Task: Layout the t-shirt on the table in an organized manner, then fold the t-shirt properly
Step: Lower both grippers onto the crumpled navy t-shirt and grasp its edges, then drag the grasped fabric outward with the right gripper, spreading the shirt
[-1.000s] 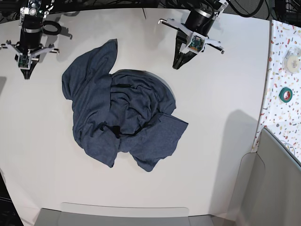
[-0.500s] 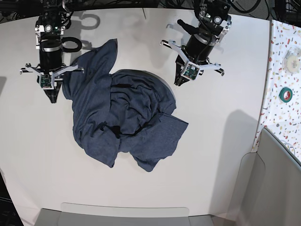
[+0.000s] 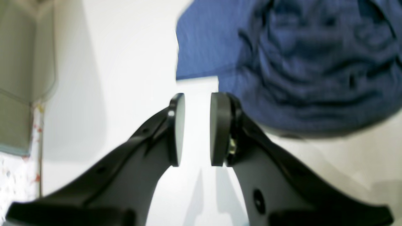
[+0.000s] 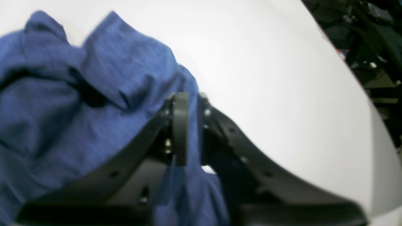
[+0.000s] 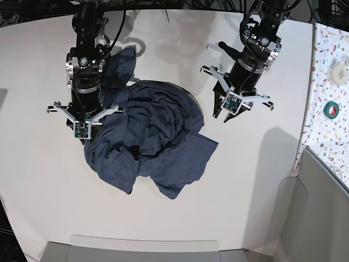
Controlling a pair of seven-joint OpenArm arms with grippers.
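The dark navy t-shirt [image 5: 144, 136] lies crumpled in a heap at the middle of the white table [image 5: 256, 185], no lettering showing. My right gripper [image 5: 85, 139] hangs over the heap's left part. In the right wrist view its jaws [image 4: 192, 125] stand a narrow gap apart above blue cloth [image 4: 78, 110], and I see nothing clamped between them. My left gripper [image 5: 223, 115] is just off the shirt's right edge, over bare table. In the left wrist view it [image 3: 197, 128] is open, with white table between the pads and the t-shirt [image 3: 307, 62] up and to the right.
A speckled strip [image 5: 322, 136] runs along the table's right side, carrying a green tape roll [image 5: 331, 109] and a white roll [image 5: 339, 68]. Grey bins stand at the lower right [image 5: 322, 218] and along the front edge [image 5: 142, 251]. Dark cables and frames lie beyond the far edge.
Both arms have come down from the far edge toward the t-shirt, the right one onto its left part, the left one beside its right edge. Both grippers have gone from shut to open.
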